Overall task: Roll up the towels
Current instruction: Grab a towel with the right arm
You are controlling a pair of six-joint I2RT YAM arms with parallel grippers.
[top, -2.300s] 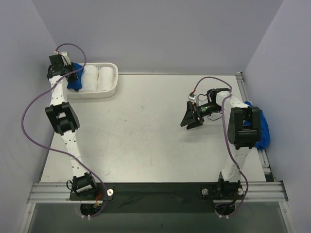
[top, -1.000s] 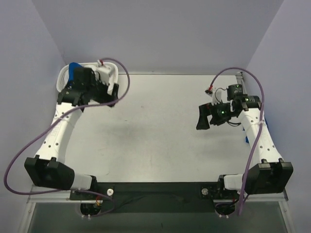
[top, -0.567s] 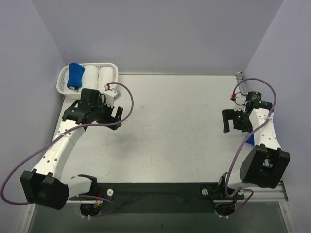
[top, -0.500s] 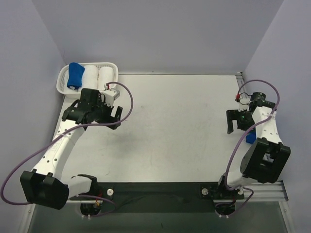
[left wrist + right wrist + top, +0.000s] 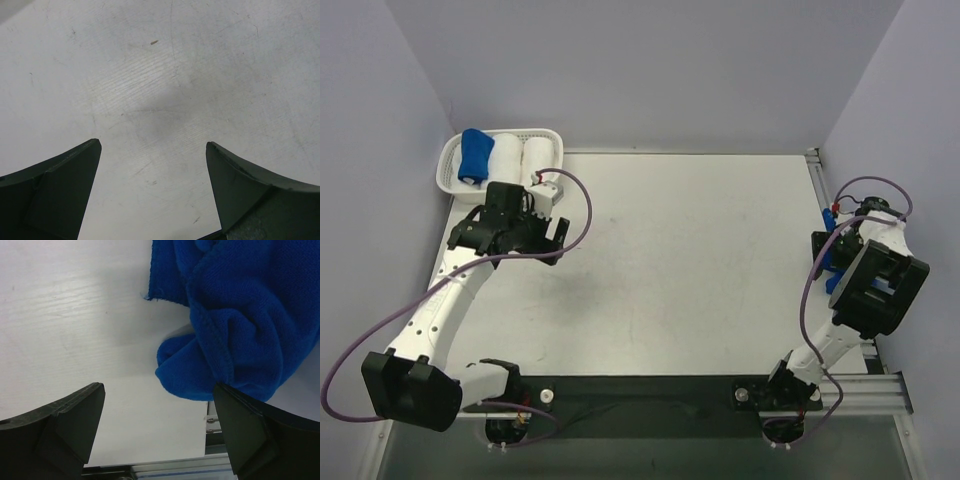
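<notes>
A crumpled blue towel [image 5: 240, 315] lies at the table's right edge; in the top view only a bit of this towel [image 5: 835, 282] shows beneath the right arm. My right gripper [image 5: 159, 386] is open just in front of it, the towel's lowest fold hanging near the right finger, nothing gripped. From above, the right gripper [image 5: 823, 256] sits at the far right edge. A rolled blue towel [image 5: 475, 155] stands in the white basket [image 5: 500, 133]. My left gripper [image 5: 153, 143] hangs open over bare table; seen from above, the left gripper [image 5: 560, 240] is just below the basket.
Two white towel rolls [image 5: 520, 155] fill the rest of the basket at the back left corner. A metal rail [image 5: 200, 465] runs along the table edge below the right gripper. Purple walls close in on three sides.
My left arm drew back from the basket to the table, leaving the blue roll inside. The right arm swung from mid-table to the right edge, over the crumpled towel.
</notes>
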